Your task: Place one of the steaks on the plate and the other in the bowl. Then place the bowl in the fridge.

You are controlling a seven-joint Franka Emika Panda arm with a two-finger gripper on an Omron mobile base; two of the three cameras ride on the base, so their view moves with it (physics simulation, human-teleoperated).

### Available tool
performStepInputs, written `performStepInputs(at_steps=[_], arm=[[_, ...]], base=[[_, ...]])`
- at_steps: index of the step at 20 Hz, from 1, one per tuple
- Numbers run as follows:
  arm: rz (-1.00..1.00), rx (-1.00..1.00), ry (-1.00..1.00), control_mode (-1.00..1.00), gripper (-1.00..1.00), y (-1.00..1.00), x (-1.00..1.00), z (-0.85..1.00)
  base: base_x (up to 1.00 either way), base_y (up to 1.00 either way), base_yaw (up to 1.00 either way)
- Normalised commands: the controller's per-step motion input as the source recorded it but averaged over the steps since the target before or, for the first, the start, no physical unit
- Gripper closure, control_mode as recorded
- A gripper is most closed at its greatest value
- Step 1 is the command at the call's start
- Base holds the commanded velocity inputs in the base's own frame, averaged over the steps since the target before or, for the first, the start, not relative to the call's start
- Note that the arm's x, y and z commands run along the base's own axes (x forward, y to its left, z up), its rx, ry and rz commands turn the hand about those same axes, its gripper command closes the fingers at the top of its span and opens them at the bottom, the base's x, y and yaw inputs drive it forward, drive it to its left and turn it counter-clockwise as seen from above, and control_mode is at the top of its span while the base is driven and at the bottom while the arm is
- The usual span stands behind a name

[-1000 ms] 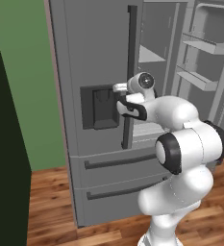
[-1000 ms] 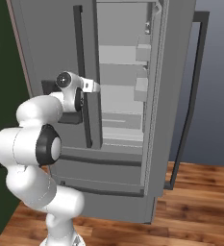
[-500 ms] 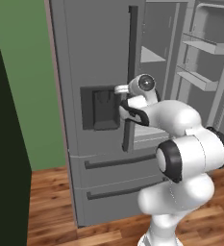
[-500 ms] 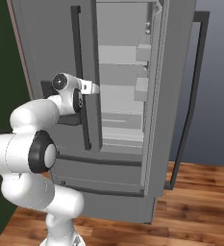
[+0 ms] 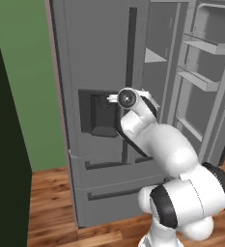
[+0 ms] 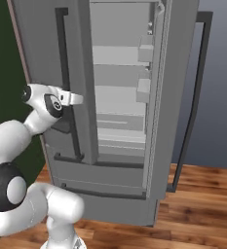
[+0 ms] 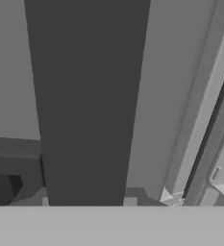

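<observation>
From the left base view, we see the fridge point(image 5: 94, 58) straight ahead of the arm, its left door partly open and its right door point(image 5: 210, 72) swung wide. The tool point(image 5: 139, 94) is up against the left door's dark bar handle point(image 5: 132, 43), just beside the dispenser panel point(image 5: 98, 113). Over the last second the hand has barely shifted along the bar, while the elbow has dropped lower behind it.

From the right base view, the tool point(image 6: 72, 98) meets the same handle point(image 6: 62, 53) about halfway down. The white inner shelves point(image 6: 117, 56) are exposed past the open right door point(image 6: 183, 73), which stands as it did a second ago. The left door has swung outward.

In the hand view, the handle point(image 7: 84, 96) runs as a broad dark band right up the middle, very near, with the grey door face point(image 7: 180, 72) beside it.

We judge the arm has settled onto the handle to work the left door — a step toward giving the bowl a way in. Whether the tool is already clenched on the bar or merely straddles it, we cannot tell; the fingers are hidden.
</observation>
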Motion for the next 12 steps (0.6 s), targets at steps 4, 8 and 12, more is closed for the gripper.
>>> performStepInputs(at_steps=[4, 8, 12], arm=[[-0.32, -0.03, 0.0, -1.0, 1.0, 0.36, -0.88, 0.06], [-0.29, 0.0, 0.01, -1.0, 1.0, 0.27, -0.86, 0.01], [-0.29, 0.0, 0.08, -1.0, 1.0, 0.32, -0.67, 0.0]], base=[[0.0, 0.0, 0.0], [0.0, 0.0, 0.0], [0.0, 0.0, 0.0]])
